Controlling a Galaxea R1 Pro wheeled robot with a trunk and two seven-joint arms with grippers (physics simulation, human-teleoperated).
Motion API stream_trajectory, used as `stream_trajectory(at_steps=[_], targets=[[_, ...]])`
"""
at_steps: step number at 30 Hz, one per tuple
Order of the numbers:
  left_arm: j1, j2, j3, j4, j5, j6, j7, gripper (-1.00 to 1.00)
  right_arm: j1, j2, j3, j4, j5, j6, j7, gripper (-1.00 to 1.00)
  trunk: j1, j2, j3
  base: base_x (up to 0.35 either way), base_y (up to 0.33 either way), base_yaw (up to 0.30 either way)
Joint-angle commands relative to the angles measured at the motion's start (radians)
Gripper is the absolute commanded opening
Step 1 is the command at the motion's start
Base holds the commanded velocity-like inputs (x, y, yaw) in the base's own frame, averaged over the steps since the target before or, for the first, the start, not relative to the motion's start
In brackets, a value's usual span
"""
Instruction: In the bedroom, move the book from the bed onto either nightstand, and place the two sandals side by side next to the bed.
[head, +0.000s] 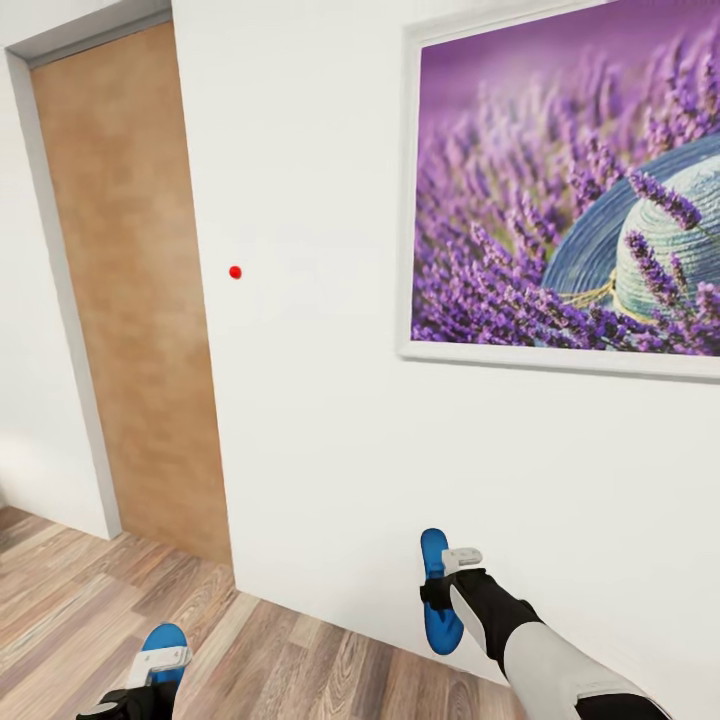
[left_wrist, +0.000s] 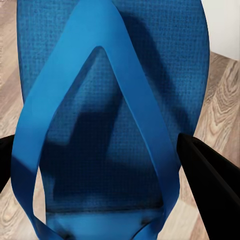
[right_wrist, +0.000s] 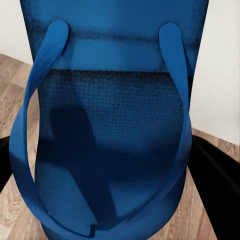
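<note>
Head view is showing the right claw (head: 452, 578) pinching one blue sandal (head: 436, 590) upright before a white wall (head: 310, 300), while the left claw (head: 158, 668) is gripping the other sandal (head: 163, 650) low over the wood floor (head: 60, 610). A lavender picture (head: 565, 190) is hanging beside a brown door (head: 130, 300).

Left wrist view is showing black fingers (left_wrist: 210, 185) flanking the strapped sandal (left_wrist: 110, 115).

Right wrist view is showing its sandal (right_wrist: 110, 130) between dark fingers (right_wrist: 217, 185).
</note>
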Motion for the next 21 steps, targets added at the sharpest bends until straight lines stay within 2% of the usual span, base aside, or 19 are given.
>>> stream_trajectory(at_steps=[1, 12, 21], targets=[[-0.001, 0.0, -0.001, -0.001, 0.011, 0.005, 0.006, -1.0, 0.0, 0.0, 0.005, -0.002, 0.002, 0.007, -0.003, -1.0, -0.004, 0.007, 0.004, 0.0, 0.0, 0.072], [-0.001, 0.0, -0.001, -0.001, 0.01, 0.005, 0.006, -1.0, 0.002, 0.0, 0.005, -0.001, 0.002, 0.007, -0.003, -1.0, -0.046, 0.084, 0.051, 0.0, 0.0, 0.074], [-0.018, -0.002, -0.003, 0.069, 0.01, -0.008, 0.006, -1.0, 0.032, -0.002, 0.009, -0.002, 0.002, 0.006, -0.003, -1.0, -0.081, 0.147, 0.08, 0.0, 0.0, 0.011]])
